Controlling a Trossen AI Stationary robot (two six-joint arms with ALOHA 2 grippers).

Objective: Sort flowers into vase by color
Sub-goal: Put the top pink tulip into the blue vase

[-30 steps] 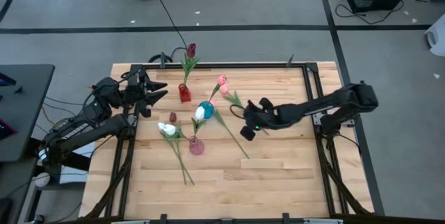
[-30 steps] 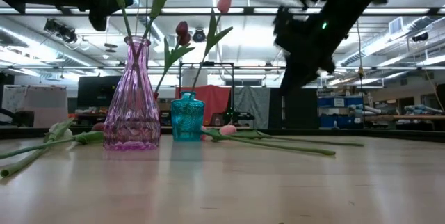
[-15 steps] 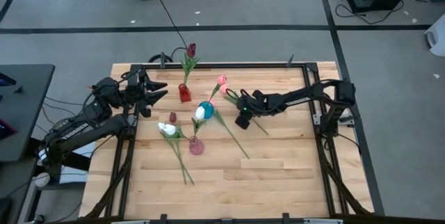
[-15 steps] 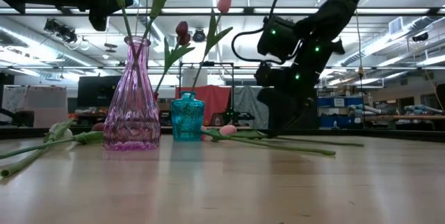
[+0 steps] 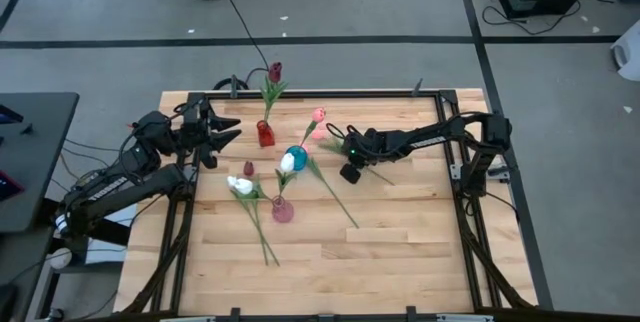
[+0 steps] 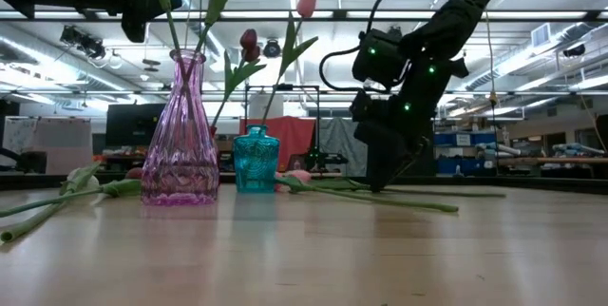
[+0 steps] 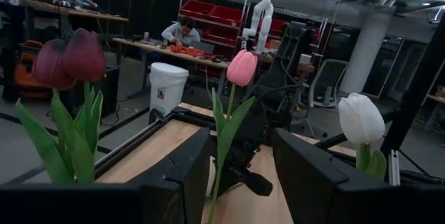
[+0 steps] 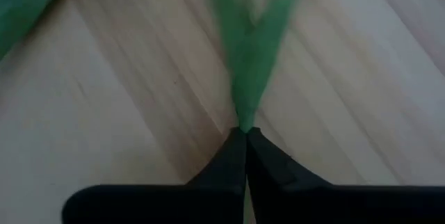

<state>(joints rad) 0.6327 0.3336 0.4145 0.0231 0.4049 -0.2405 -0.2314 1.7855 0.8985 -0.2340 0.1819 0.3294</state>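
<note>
From above, the right gripper [image 5: 350, 172] is seen lowered to the wooden table [image 5: 420, 252], at the stem of a pink tulip [image 5: 318, 134] lying flat beside the blue vase [image 5: 295, 154]; this placement is judged to serve a pick-up low on the stem, clear of the soft bud. The left gripper [image 5: 222, 134] is held waiting, fingers spread, near the table's left edge by the red vase [image 5: 265, 134], which holds a maroon tulip [image 5: 274, 70]. A white tulip [image 5: 238, 184] and a small maroon one lie loose near the pink vase [image 5: 283, 210].

At table height, the ribbed, waisted glass of the pink vase [image 6: 180, 135] and the squat turquoise one [image 6: 255, 160] is shown; the dark right arm is brought down over the thin stems lying on the boards (the pink bud [image 6: 300, 177] rests on the wood).

In the left wrist view, smooth bud heads in maroon [image 7: 69, 56], pink [image 7: 242, 67] and white [image 7: 360, 118] are seen upright beyond the parted fingers [image 7: 188, 168].

In the right wrist view, the fingertips [image 8: 236, 156] are pressed together on a flat green stem or leaf [image 8: 252, 64] just above the pale grained wood.
</note>
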